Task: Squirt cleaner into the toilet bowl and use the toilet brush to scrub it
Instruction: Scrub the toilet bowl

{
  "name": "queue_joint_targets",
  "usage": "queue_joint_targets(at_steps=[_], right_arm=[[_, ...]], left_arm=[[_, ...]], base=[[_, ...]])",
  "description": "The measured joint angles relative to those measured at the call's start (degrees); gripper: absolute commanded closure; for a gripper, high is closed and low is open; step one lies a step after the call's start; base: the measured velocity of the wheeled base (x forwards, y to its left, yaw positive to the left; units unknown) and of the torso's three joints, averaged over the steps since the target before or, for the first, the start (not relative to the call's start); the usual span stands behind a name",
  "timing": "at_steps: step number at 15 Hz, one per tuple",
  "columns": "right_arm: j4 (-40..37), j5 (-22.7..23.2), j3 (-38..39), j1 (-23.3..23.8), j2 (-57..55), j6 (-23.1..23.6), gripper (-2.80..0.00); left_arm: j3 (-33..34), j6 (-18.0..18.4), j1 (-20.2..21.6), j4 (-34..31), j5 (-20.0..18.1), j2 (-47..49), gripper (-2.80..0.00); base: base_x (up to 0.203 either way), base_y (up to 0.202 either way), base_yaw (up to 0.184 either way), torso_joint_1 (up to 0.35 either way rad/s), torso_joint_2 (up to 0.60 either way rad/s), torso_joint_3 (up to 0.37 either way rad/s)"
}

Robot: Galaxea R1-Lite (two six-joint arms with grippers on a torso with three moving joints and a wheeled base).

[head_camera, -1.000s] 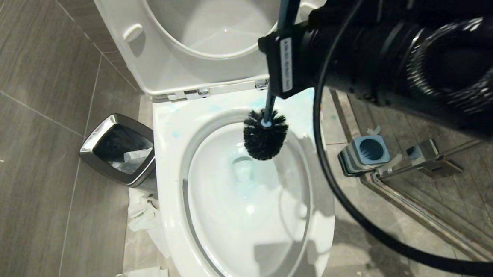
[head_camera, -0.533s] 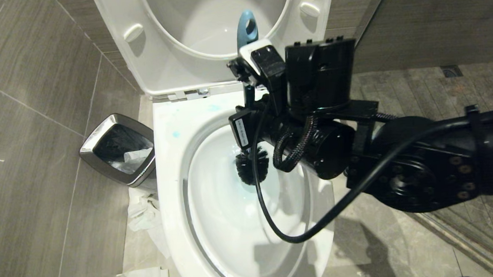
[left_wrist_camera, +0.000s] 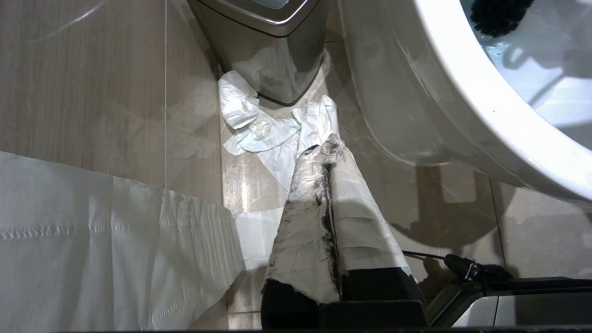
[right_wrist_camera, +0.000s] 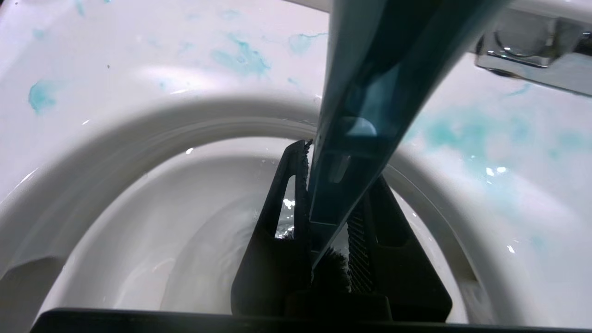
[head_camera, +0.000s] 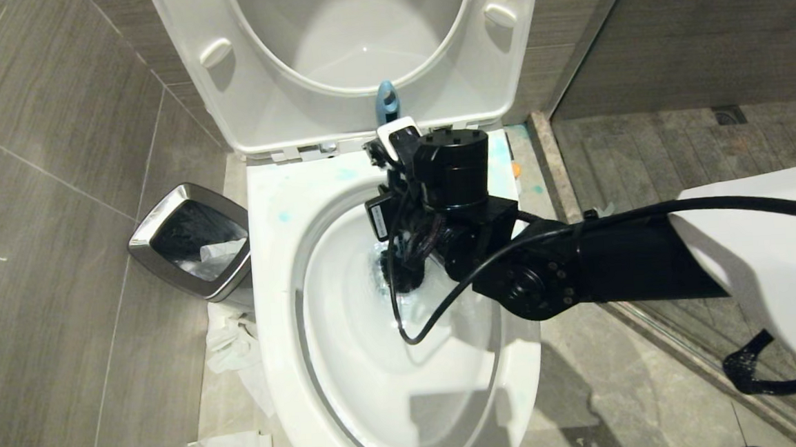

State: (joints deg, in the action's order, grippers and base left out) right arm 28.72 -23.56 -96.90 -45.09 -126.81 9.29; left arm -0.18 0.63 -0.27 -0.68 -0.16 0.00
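The right gripper [right_wrist_camera: 326, 222] is squeezing the toilet brush [right_wrist_camera: 365, 115] handle, its head [left_wrist_camera: 497, 16] dipping inside the toilet bowl [head_camera: 273, 272]. No writing is readable. The left gripper [left_wrist_camera: 326, 152] is staying closed, empty.

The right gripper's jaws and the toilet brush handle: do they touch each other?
Touching. In the right wrist view the right gripper has both ribbed jaws pressed on the toilet brush handle, one on each side, no gap visible, above the toilet bowl.

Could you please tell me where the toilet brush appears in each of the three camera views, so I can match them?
Head view: toilet brush stands in the bowl's rear half, handle tip above the right gripper, head mostly hidden.
Left wrist view: only its dark head, upper right corner.
Right wrist view: its blue handle runs between the gripper's fingers.
Shared landmark: the toilet bowl rim.
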Motion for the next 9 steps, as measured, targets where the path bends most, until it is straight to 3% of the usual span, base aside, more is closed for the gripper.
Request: queue_joint_targets(at_steps=[5,9], right_arm=[[-0.19,-0.30,-1.83,-1.63,-2.80,0.41,0.00],[-0.37,0.00,-2.29,-2.65,2.21,4.18,0.00]], left_arm=[[0.00,0.13,-0.02,-0.04,-0.08,0.00,0.00],[-0.02,0.29,0.05,-0.02,-0.11,0.00,0.00]], base=[[0.000,0.000,0.000,0.000,0.00,0.000],[0.000,0.000,0.000,0.000,0.00,0.000]])
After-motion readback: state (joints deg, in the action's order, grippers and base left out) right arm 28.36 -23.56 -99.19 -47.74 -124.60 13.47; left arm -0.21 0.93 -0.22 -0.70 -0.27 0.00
